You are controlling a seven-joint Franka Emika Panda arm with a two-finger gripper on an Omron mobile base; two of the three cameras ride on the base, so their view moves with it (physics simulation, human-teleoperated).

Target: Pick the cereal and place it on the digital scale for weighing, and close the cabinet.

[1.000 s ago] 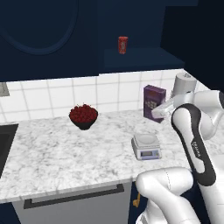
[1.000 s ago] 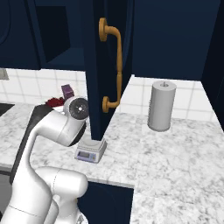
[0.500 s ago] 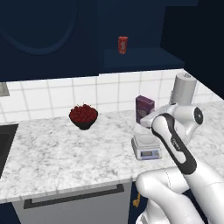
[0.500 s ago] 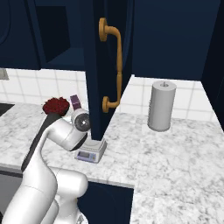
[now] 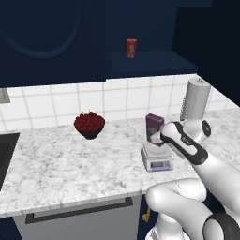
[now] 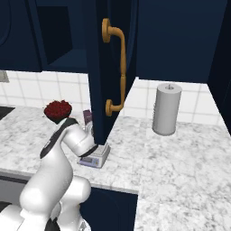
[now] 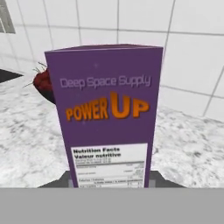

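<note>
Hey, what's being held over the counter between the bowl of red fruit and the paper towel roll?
In the left base view, the cereal is held just above the digital scale, between the fruit bowl and the paper towel roll, with the robot's arm beside it.

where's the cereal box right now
The cereal is held upright over the digital scale on the marble counter, right of the bowl of red fruit and left of the paper towel roll; the hand view faces its narrow side with the nutrition facts.

A bowl of red berries [image 5: 89,124] sits at nine o'clock on the marble counter [image 5: 56,164]; a paper towel roll [image 5: 194,100] stands at three, a red can [image 5: 131,48] at twelve.
</note>
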